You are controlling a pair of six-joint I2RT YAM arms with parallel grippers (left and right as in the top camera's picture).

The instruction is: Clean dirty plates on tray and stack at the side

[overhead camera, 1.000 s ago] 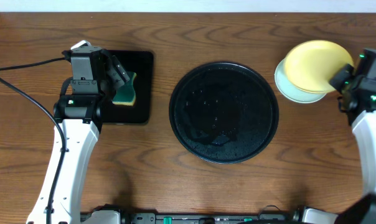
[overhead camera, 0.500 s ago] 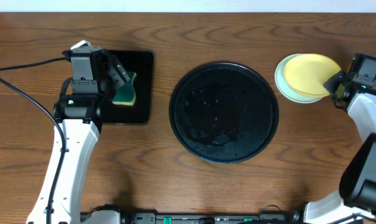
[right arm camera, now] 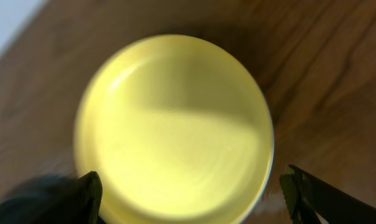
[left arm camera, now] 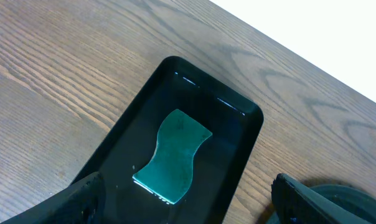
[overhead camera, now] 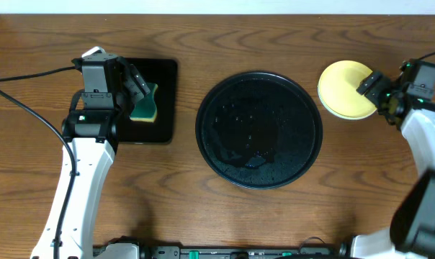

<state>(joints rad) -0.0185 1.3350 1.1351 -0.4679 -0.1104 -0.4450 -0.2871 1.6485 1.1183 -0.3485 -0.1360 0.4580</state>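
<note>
The pale yellow plate (overhead camera: 343, 89) lies at the table's right side, on top of a mint-green plate of which only a thin rim (overhead camera: 320, 91) shows. My right gripper (overhead camera: 378, 96) stands open at the yellow plate's right edge, both fingers above the plate (right arm camera: 175, 130), not gripping it. The large round black tray (overhead camera: 259, 129) in the middle looks wet and holds no plates. My left gripper (overhead camera: 136, 92) hangs open over the green sponge (overhead camera: 145, 105), apart from it.
The sponge (left arm camera: 173, 155) lies in a small rectangular black tray (left arm camera: 250, 115) at the left. A black cable (overhead camera: 30, 90) runs across the table's left part. The round tray's rim (left arm camera: 356, 194) shows at the lower right of the left wrist view.
My right gripper has opened and let go of the yellow plate, which went from raised and tilted to lying flat on the stack. The left arm has not moved.
</note>
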